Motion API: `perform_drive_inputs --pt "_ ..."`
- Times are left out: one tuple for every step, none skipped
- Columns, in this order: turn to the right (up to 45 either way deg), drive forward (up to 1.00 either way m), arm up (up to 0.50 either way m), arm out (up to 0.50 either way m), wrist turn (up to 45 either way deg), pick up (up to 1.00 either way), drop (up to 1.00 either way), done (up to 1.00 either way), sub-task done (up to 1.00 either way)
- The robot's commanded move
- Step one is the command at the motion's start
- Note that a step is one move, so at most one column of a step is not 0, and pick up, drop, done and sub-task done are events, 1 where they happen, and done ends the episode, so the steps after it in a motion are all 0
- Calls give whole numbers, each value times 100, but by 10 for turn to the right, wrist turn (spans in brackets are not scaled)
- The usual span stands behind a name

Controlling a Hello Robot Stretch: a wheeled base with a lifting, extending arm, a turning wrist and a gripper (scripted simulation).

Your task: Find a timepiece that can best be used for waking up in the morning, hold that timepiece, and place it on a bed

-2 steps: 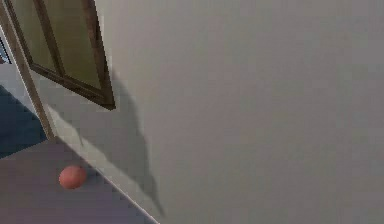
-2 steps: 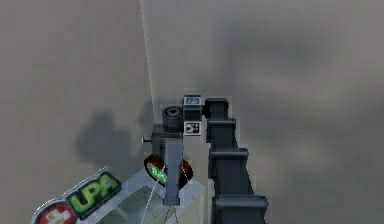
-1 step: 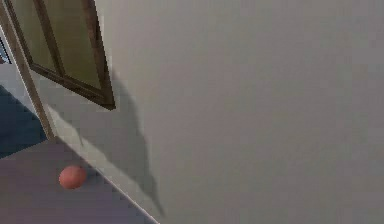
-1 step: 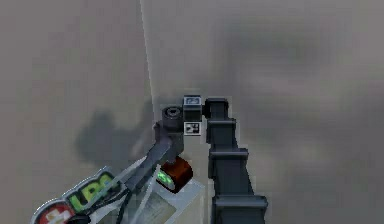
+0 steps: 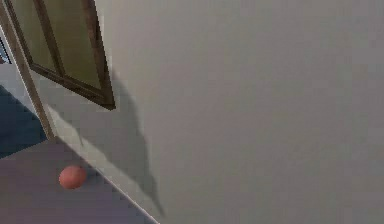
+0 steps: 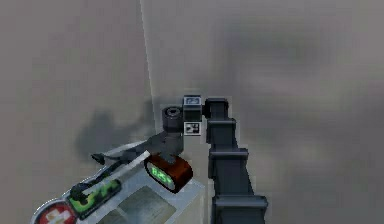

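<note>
Claw (image 6: 100, 157) near wall (image 6: 260, 60); whether it holds anything, cannot tell; red-brown round thing (image 6: 170, 173) near it.

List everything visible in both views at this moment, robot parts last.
wall: one, grey, forward view's right.
window: one, brown frame, forward view's upper left.
ball: one, orange-red, on floor beside wall.
round thing: one, red-brown with green face, arm side view's lower middle.
blocky thing: one, dark and green, arm side view's lower left.
disc: one, red and white, arm side view's bottom left corner.
arm: one, dark, rising from bottom edge.
tool: one, dark, fingers pointing left; cannot tell whether it holds anything.
</note>
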Motion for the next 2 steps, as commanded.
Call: perform_drive_inputs --pt "0 0 0 0 450 0 0 0 0" --pt "0 0 0 0 360 0 0 0 0"
